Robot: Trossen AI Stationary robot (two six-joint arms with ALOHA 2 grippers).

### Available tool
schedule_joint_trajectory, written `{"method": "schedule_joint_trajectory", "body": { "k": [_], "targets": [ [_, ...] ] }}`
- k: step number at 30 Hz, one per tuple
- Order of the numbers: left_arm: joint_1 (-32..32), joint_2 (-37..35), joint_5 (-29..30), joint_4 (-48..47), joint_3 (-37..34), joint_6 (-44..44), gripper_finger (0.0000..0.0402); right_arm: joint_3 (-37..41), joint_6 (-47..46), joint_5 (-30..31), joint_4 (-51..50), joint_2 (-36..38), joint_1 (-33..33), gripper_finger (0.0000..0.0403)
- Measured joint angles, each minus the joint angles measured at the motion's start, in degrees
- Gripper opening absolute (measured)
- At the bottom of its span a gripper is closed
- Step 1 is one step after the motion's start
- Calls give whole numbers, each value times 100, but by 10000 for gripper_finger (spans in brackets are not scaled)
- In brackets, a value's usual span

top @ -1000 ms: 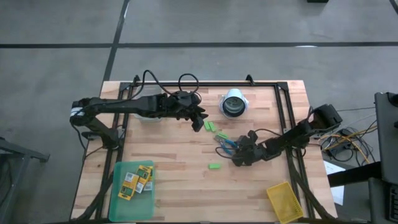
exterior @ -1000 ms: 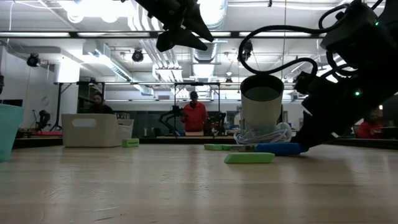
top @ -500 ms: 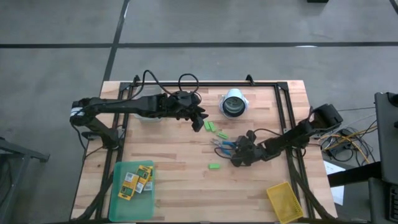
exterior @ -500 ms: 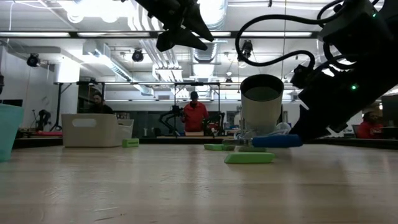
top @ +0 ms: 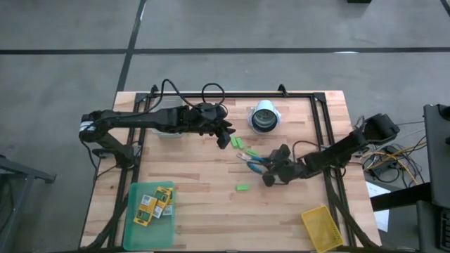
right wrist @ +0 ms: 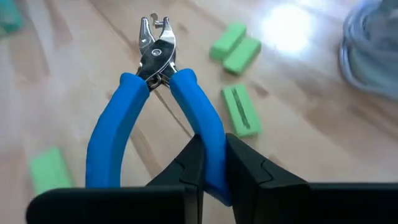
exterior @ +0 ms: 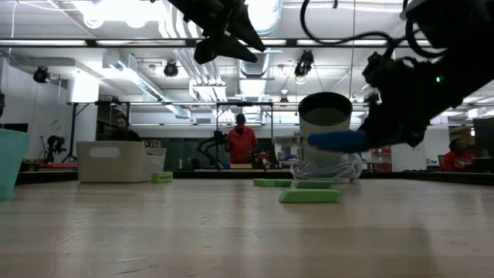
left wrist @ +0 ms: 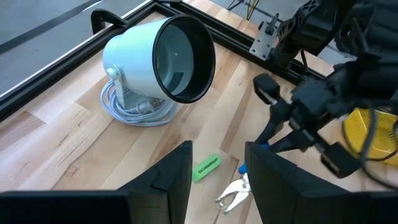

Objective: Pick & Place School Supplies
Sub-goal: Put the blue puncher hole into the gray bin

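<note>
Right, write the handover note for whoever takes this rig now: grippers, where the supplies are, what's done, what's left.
Right gripper: shut on one blue handle of the pliers, held clear of the table near mid-table.
Left gripper: open, empty, hovering high at the back of the table near the white lamp.
Done: crayon boxes lie in the green tray at the front left.
Left: the pliers need placing; the green erasers are loose on the wood, a cluster by the lamp and one nearer the front. The yellow bin sits at the front right.
</note>
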State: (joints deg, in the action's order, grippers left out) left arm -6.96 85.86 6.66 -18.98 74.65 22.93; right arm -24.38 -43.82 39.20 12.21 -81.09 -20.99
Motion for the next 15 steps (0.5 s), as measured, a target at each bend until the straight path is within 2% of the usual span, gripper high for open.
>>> {"method": "schedule_joint_trajectory", "body": {
  "k": [8,15],
  "targets": [
    [0,0,2,-2,0,0,152,20,525,43,-2,1036,2,35],
    [0,0,2,-3,0,-1,152,23,562,1085,-174,1624,7,35]
  ]
}}
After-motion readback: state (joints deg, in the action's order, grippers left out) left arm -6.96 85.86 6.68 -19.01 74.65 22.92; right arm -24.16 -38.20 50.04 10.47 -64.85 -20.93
